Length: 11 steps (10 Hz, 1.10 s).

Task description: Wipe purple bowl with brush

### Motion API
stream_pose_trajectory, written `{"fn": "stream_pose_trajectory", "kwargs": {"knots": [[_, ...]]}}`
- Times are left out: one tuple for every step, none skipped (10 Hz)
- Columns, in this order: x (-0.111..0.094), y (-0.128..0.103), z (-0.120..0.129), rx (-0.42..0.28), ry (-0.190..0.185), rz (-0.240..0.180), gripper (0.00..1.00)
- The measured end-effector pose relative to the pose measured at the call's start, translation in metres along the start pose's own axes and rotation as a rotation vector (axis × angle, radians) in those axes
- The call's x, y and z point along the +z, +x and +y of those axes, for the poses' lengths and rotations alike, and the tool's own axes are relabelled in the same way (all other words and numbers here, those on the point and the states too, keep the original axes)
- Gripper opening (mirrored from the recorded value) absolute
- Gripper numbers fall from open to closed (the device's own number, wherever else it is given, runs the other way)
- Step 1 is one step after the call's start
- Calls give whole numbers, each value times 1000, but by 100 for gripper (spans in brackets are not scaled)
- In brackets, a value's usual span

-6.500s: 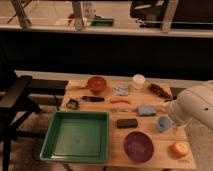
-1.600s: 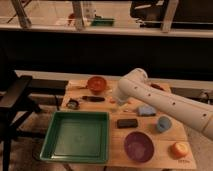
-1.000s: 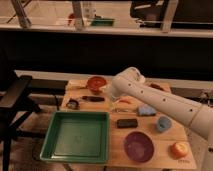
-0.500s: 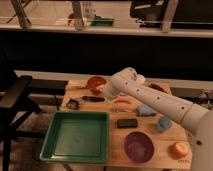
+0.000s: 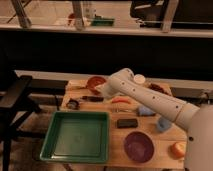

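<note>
Camera view: I have the wooden surface [image 5: 116, 150] in front of me, and I place everything from the green tray [image 5: 50, 142], which takes up its near left part.

The purple bowl [image 5: 138, 146] sits to the right of the tray, close to its right rim but not touching it, at the near edge of the surface. Nothing lies inside it.

The brush [image 5: 91, 98] lies flat just beyond the tray's far rim. Its slim black handle runs left to right, and its blocky head is at the left end.

The arm [image 5: 150, 100] comes in from the right and crosses above the surface behind the tray, bending at a white elbow. My pincer [image 5: 102, 92] hangs beyond the tray's far right corner, just over the right end of the brush handle. It is spread and pinches nothing. I cannot tell whether it touches the handle.

A red-brown bowl [image 5: 94, 82] stands farther back from the tray, right behind the pincer. An orange carrot-shaped thing [image 5: 120, 100] lies beyond the tray's right corner, under the arm. A flat black block [image 5: 127, 122] rests just right of the tray, between the tray and a light-blue cup [image 5: 163, 124]
</note>
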Motion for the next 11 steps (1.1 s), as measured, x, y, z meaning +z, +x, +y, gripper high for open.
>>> {"fn": "stream_pose_trajectory", "kwargs": {"knots": [[4, 0, 0, 5, -4, -7, 80], [9, -1, 0, 12, -13, -17, 80], [14, -3, 1, 20, -23, -30, 80], [19, -4, 3, 28, -35, -44, 80], [25, -6, 6, 40, -49, -61, 80], [29, -7, 7, 48, -60, -76, 80], [34, -9, 8, 55, -71, -93, 80], [39, -11, 8, 63, -83, -111, 80], [42, -12, 8, 70, -90, -121, 80], [46, -12, 8, 79, -100, -136, 80], [52, -13, 7, 95, -112, -153, 80]]}}
